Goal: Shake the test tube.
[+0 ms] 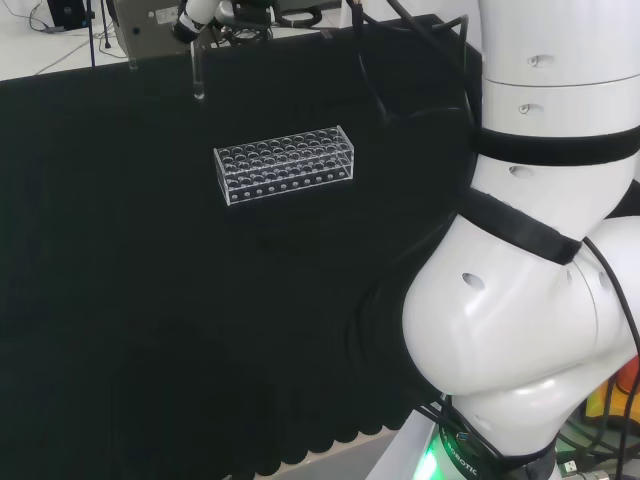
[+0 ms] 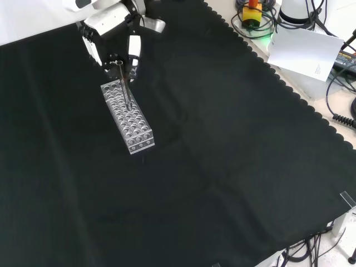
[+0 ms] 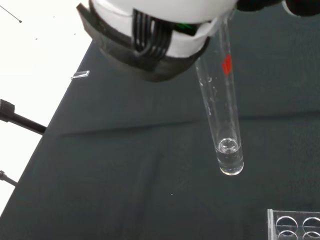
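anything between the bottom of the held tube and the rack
Nothing: in the head view, bare black cloth separates the clear glass test tube from the clear plastic rack.

At the right of the head view, the arm (image 1: 530,300) is made of big glossy white rounded links, parted by black bands and dotted with small recessed screw holes, with a green light at its base. At the upper left of the front view, the hand (image 2: 114,33) is white-shelled over black parts. In the wrist view a bundle of black cables (image 3: 150,30) runs under its white cover, edged in black.

Black cloth (image 2: 222,167) over bench; cables (image 2: 339,105), white floor beyond.
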